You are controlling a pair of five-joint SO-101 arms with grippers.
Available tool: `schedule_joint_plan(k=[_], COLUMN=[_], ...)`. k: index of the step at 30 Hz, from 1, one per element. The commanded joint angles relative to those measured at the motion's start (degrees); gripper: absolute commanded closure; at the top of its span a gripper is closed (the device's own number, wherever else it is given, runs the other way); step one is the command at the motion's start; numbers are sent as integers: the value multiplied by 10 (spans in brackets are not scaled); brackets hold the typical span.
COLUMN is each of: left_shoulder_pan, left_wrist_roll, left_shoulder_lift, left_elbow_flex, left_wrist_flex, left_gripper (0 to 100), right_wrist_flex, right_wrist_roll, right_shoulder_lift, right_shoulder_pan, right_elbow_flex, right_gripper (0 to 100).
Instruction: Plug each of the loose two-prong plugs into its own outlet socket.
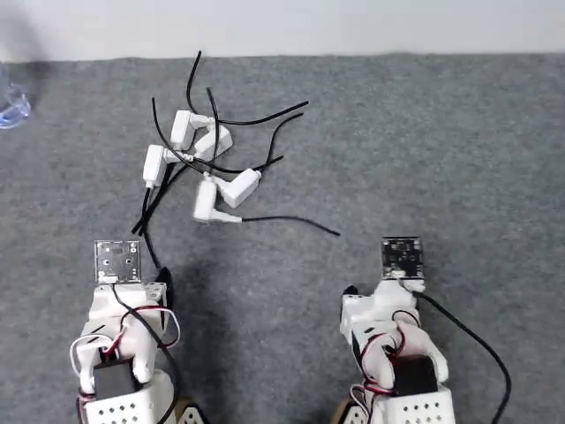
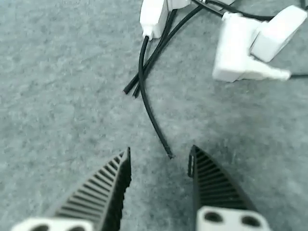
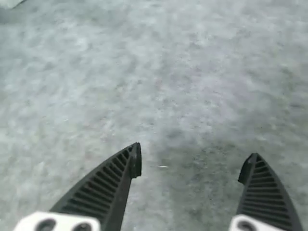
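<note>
Several white plug and socket pieces with short black cords lie tangled on the grey mat: two [image 1: 188,128] at the far end, one [image 1: 155,164] to their left, and a pair [image 1: 221,194] nearest the arms. In the left wrist view that pair [image 2: 250,48] lies ahead, and one piece shows a cord sleeve pointing sideways. My left gripper [image 2: 159,156] is open and low over the mat, with a loose black cord end [image 2: 166,149] lying between its fingertips. My right gripper [image 3: 195,154] is open over bare mat, holding nothing. The left arm [image 1: 124,327] and right arm [image 1: 393,331] sit at the near edge.
The grey mat [image 1: 424,150] spreads bare to the right of the tangle and in front of the right arm. A clear bluish object [image 1: 11,102] sits at the far left edge. A pale wall strip [image 1: 353,26] borders the far side.
</note>
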Motion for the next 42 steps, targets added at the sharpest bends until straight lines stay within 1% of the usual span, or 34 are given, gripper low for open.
schedule_joint_plan(k=[1,3,5,6,7,12,42], left_shoulder_pan=[-4,-4,-9,-7,-4,-4,-4], left_wrist_roll=[2,2,4,3,2,2,2], left_shoulder_lift=[0,0,0,0,-1,-1,-1], left_elbow_flex=[-4,-4,-4,-4,-4,-5,-5], left_wrist_flex=[4,26,58,76,90,89,89], left_gripper=[819,819,819,819,819,819,819], right_wrist_flex=[-5,25,77,91,84,87,87], right_wrist_roll=[-6,-5,-8,-9,-6,-6,-6], right_shoulder_lift=[-4,-4,-4,-5,-4,-4,-4], right_shoulder_pan=[23,17,10,17,28,50,46], right_elbow_flex=[9,10,10,10,10,10,10], right_gripper=[685,685,685,684,684,684,684])
